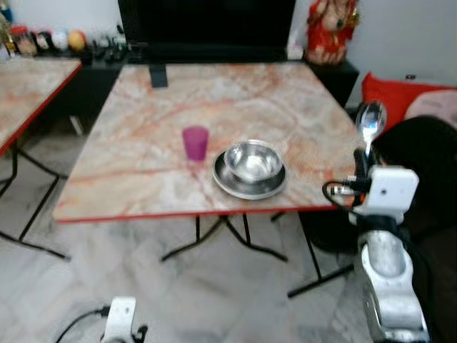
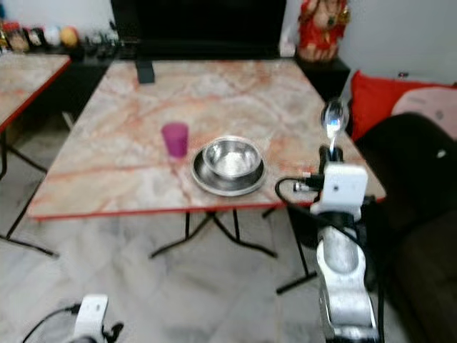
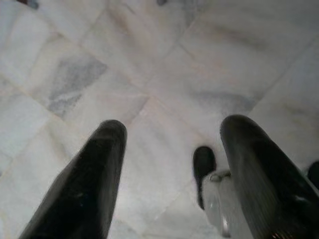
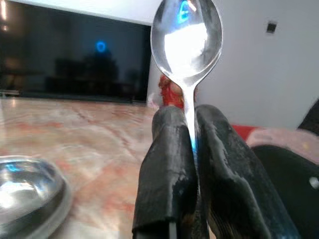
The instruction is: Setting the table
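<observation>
Marble-patterned table (image 1: 143, 136) with a red edge, filling the middle of the scene on thin black folding legs over a pale marble floor (image 3: 164, 74). Second table of the same pattern (image 1: 28, 86) off to the far left. Large dark screen (image 1: 207, 25) against the wall at the far side, with a low black shelf (image 1: 86, 53) of small items to its left and a red figurine (image 1: 330, 28) to its right. Dark sofa (image 1: 428, 186) along the right, carrying a red cushion (image 1: 393, 96) at its far end.

Steel plate (image 1: 250, 184) near the table's near edge, right of centre, with a steel bowl (image 1: 253, 160) sitting in it. Pink cup (image 1: 195, 142) upright just left of the plate, close beside it but apart.

Right arm raised at the near right corner of the table, white wrist block below black fingers. Right gripper (image 4: 191, 134) clenched on the handle of a spoon (image 1: 370, 123), holding it upright with the bowl end uppermost, above the table's right edge and well right of the plate. Seen from the wrist, handle pinched between the two black fingers (image 4: 167, 164), spoon bowl shining above them, steel plate low on the table beyond.

Left gripper (image 3: 169, 159) low at the near left, pointing down at the floor, fingers spread apart with nothing between them.
</observation>
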Available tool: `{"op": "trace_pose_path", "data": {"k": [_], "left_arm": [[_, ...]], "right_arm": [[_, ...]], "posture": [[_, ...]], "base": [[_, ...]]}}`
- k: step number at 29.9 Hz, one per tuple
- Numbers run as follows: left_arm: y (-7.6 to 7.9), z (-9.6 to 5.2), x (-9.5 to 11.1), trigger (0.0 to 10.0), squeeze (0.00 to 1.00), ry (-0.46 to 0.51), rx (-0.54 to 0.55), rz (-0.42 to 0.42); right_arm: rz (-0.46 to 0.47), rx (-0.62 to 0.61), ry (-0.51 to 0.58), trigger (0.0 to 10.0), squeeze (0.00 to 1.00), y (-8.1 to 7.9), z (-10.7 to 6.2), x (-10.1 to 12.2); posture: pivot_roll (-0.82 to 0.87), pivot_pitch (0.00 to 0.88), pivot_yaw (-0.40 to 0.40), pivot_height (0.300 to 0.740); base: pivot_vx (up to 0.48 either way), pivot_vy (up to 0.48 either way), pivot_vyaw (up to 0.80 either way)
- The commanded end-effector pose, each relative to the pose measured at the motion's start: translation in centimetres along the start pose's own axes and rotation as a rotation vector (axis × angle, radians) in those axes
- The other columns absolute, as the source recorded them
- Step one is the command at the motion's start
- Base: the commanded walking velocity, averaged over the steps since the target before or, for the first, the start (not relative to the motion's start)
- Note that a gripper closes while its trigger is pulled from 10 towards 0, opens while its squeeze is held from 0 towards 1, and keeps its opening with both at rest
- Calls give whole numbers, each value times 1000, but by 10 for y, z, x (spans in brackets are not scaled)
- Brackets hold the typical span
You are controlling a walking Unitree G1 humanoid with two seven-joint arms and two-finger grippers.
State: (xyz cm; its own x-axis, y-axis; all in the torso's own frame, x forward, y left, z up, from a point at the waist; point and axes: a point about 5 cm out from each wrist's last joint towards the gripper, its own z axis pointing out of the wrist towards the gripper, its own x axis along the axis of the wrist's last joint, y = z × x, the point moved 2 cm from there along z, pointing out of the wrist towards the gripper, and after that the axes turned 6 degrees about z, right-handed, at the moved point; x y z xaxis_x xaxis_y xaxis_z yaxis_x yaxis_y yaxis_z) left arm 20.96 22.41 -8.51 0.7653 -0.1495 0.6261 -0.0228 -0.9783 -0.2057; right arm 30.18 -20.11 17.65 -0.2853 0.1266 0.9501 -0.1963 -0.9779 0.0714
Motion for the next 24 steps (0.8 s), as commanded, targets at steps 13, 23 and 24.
{"op": "trace_pose_path", "data": {"k": [13, 23, 24], "left_arm": [[0, -2, -11, 10000, 0, -43, -7, -10], [-3, -2, -13, 10000, 0, -49, 5, -10], [-3, -2, -13, 10000, 0, -49, 5, -9]], "right_arm": [[-21, 1, 7, 10000, 0, 1, -1, 1], [0, 1, 4, 10000, 0, 0, -1, 0], [1, 0, 4, 10000, 0, 0, -1, 0]], "posture": [[13, 0, -3, 740], [16, 0, -3, 740], [16, 0, -3, 740]], "base": [[0, 0, 0], [75, 0, 535], [251, 0, 0]]}}
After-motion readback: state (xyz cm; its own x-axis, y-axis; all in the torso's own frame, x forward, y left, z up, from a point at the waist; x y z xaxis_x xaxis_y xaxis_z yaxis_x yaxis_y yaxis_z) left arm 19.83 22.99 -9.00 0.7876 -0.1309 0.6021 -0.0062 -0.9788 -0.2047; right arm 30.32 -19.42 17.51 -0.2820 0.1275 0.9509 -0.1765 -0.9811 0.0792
